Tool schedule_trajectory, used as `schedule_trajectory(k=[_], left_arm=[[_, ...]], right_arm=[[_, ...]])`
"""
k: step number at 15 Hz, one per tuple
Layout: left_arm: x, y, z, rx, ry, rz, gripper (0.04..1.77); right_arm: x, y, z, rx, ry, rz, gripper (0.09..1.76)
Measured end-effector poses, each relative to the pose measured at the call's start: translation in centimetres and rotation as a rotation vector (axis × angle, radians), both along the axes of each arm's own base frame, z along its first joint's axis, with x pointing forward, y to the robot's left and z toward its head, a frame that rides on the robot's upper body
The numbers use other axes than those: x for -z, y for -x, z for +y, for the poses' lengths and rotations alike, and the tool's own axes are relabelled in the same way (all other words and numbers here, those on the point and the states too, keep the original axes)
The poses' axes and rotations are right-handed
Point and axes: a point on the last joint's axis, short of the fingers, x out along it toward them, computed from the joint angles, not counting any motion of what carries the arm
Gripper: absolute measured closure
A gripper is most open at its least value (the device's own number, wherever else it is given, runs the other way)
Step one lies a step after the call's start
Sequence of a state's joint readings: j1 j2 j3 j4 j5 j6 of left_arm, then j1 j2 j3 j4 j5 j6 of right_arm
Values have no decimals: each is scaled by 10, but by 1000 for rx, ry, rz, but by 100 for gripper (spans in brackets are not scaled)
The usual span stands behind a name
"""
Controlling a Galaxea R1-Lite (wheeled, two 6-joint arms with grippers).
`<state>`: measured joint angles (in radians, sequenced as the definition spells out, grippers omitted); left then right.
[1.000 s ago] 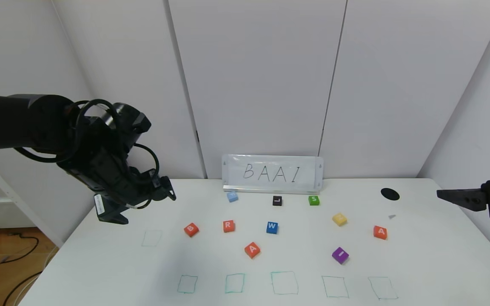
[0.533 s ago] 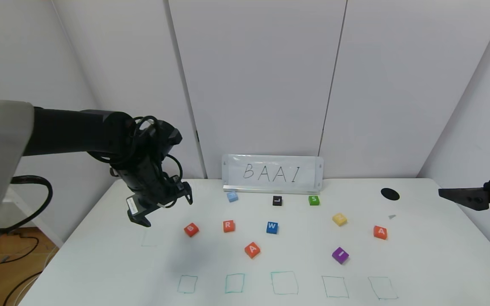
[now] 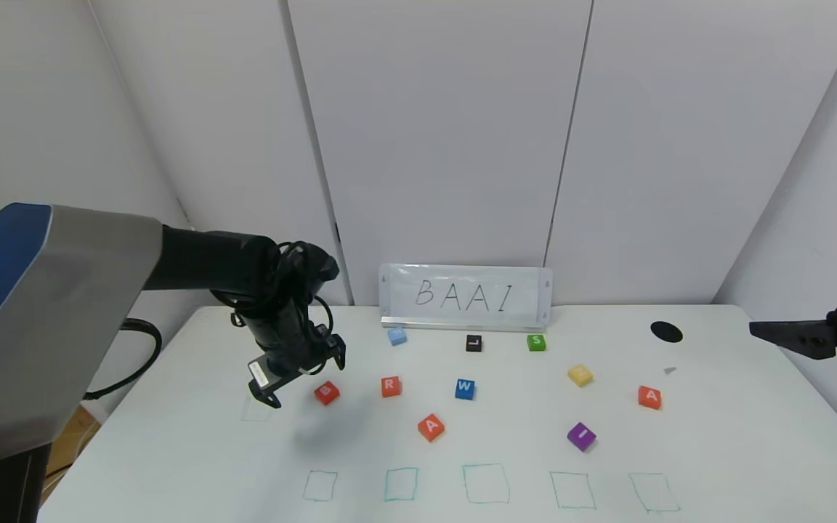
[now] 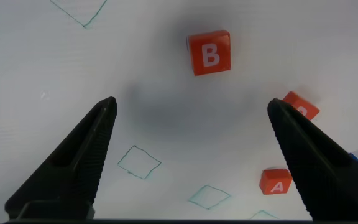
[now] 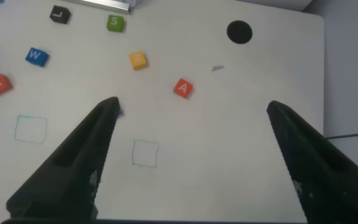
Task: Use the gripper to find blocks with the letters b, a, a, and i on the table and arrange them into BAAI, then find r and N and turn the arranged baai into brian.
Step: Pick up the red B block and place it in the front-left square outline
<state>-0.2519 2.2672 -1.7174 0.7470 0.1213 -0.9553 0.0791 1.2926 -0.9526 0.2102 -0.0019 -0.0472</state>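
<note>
While its fingers [image 4: 86,155] stood wide apart and held nothing, the left gripper [image 3: 295,374] hung over the table [image 3: 738,450], just beside the B block [image 3: 326,392]. Its arm reached in from the left. The right gripper [image 5: 191,162], also spread wide, waited at the table's right edge. A sign [image 3: 466,296] read "BAAI".

Pale grey wall panels [image 3: 440,138] behind; wooden floor [image 3: 70,443] at lower left.

B block [image 3: 327,392] left of R block [image 3: 391,386], sign [image 3: 466,296] behind both on the table [image 3: 171,450]
</note>
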Motion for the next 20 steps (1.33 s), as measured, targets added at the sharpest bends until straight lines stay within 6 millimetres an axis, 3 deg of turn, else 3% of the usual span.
schedule_trajectory(k=[7,20], left_arm=[[34,-10,-2,-7,-3,29,9],[48,-20,2,-82,-6,7,9]], right_arm=[[1,0,0,-2,0,3,14],[0,2,1,-16,3,1,14]])
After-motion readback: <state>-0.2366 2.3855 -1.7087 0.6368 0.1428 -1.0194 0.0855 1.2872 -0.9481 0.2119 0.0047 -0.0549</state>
